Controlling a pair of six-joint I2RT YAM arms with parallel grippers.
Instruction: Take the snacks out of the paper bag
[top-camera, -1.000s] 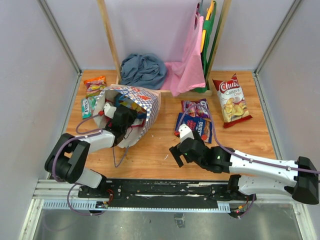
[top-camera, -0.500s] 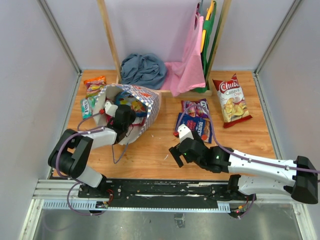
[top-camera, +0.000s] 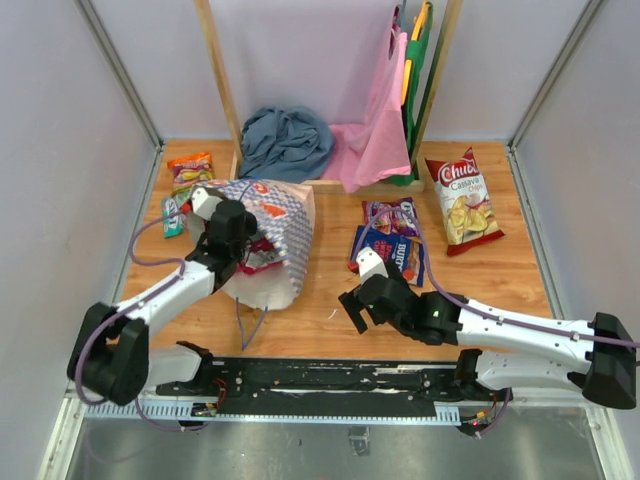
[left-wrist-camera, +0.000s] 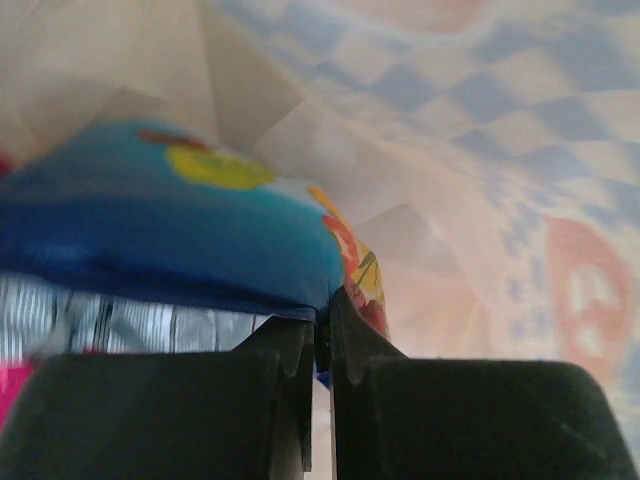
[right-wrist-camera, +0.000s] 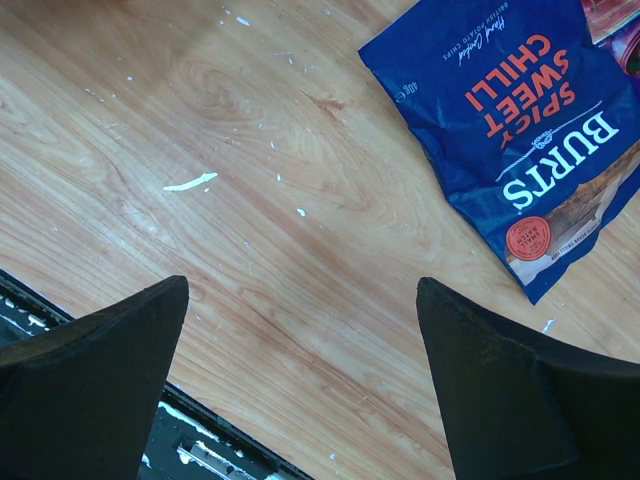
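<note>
Bag (top-camera: 282, 232) at the left of the table (top-camera: 320, 272), one snack gripped inside it.
Cream paper with a blue-and-white checked band and a red logo is shown, the bag slumped on the wood with a thin blue cord (top-camera: 246, 326) trailing at its near side. Inside, a glossy blue packet (left-wrist-camera: 170, 230) printed in yellow and red is pinched at its edge by the left gripper (left-wrist-camera: 318, 325), jaws almost fully together. An orange packet (top-camera: 190, 168) lies just behind the bag. A Burts bag (right-wrist-camera: 520, 130) and purple packet (top-camera: 392, 213) lie to its right, and a Chuds bag (top-camera: 462, 200) further right. The right gripper (right-wrist-camera: 302, 290) is held spread wide over bare wood near the Burts bag, nothing in it.
</note>
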